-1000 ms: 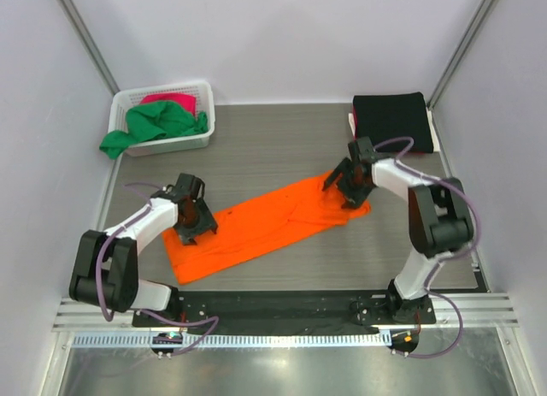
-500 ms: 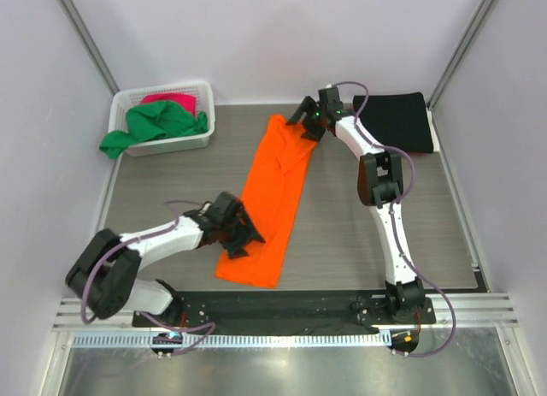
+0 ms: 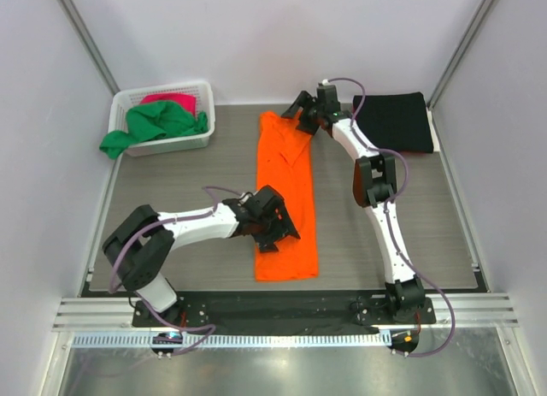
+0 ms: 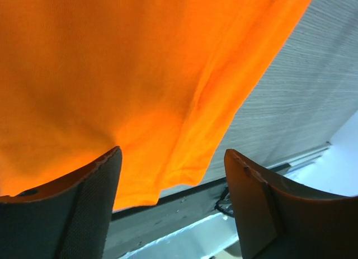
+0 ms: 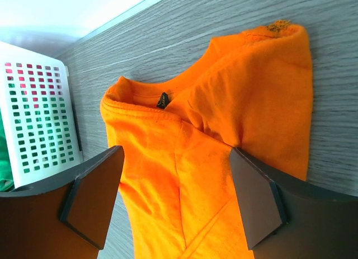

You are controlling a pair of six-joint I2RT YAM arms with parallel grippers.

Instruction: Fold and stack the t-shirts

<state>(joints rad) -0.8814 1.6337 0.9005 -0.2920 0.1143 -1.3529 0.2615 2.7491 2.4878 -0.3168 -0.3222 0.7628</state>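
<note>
Bright, even, soft-shadowed light; blurred near fingers.

Top view looks steeply down over the grey wood-grain desk; both wrist views sit close above its bright orange cloth t-shirt.

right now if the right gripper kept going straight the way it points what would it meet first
The bright orange cloth t-shirt, near its collar: it lies straight ahead, framed by the open fingers of the right gripper. Depth to the cloth is unclear.
</note>
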